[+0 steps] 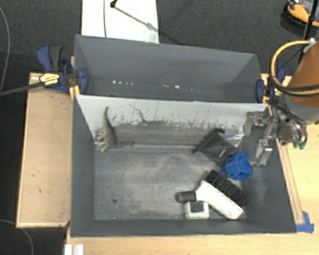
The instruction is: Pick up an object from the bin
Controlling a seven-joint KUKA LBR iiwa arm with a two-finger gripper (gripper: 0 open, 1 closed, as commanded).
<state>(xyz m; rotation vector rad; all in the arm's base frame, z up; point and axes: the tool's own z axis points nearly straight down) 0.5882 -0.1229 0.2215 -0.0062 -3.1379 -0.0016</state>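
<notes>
My gripper [258, 141] hangs over the bin's right side, close to the right wall, its two metal fingers apart with nothing between them. Just below and to its left lies a crumpled blue thing [237, 165]. A dark grey flat wedge [215, 145] leans at the foot of the back wall, left of the gripper. Nearer the front lies a brush [223, 198] with a white handle and black bristles.
A small black cylinder [186, 196] and a small white-and-grey block [196, 210] lie beside the brush handle. A thin grey bent piece [103, 133] rests at the back left corner. The arm with its orange cover and cables comes in over the right rim.
</notes>
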